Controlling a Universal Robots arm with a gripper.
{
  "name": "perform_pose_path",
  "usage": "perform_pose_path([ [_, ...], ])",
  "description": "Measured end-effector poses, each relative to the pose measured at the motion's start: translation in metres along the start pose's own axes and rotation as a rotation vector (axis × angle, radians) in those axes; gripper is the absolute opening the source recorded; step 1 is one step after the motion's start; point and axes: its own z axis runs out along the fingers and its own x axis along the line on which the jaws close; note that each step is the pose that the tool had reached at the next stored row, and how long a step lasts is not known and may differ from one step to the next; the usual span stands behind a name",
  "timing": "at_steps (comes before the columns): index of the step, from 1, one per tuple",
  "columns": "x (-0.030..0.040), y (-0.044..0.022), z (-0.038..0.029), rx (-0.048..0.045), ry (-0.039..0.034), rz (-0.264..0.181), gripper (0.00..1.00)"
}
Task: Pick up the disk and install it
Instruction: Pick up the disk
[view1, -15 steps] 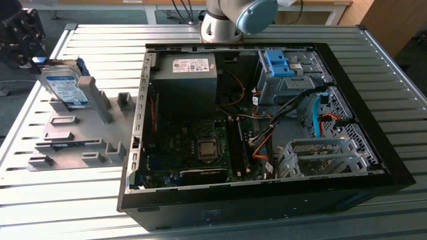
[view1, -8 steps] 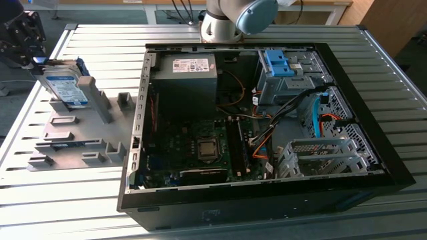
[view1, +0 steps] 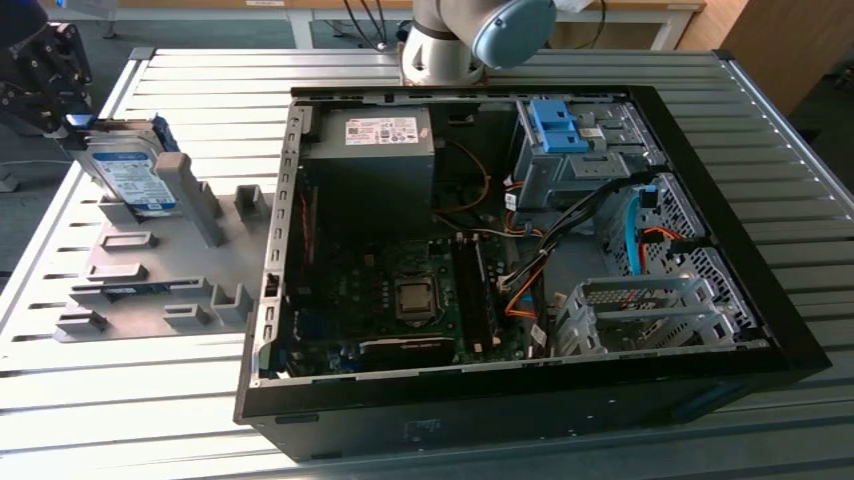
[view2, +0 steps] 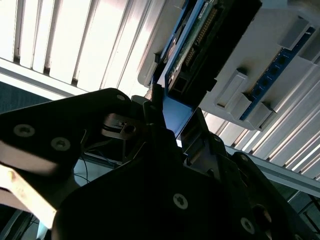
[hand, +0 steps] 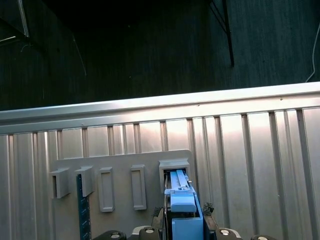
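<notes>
Disk (view1: 134, 172) upright in grey rack (view1: 160, 290)
Label white-and-blue, print unreadable; at the exterior view's ten o'clock from the computer case (view1: 747, 330). Pincer (view2: 172, 107) straddles its blue edge; whether it grips, I cannot tell.

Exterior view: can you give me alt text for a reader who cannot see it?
The disk stands on edge in a grey slotted holder at the exterior view's left, with the dark gripper at its upper end. An open computer case lies on the slatted metal table beside it, motherboard and power supply exposed.
</notes>
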Motion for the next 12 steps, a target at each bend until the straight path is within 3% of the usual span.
perform_pose_path([
  [4, 0.0000, 0.0000, 0.0006, 0.0004, -0.0002, 0.000, 0.40],
  [5, 0.0000, 0.0000, 0.0012, 0.0005, -0.0003, 0.000, 0.47],
  [12, -0.0003, -0.0001, 0.0068, 0.0000, 0.0002, 0.000, 0.47],
])
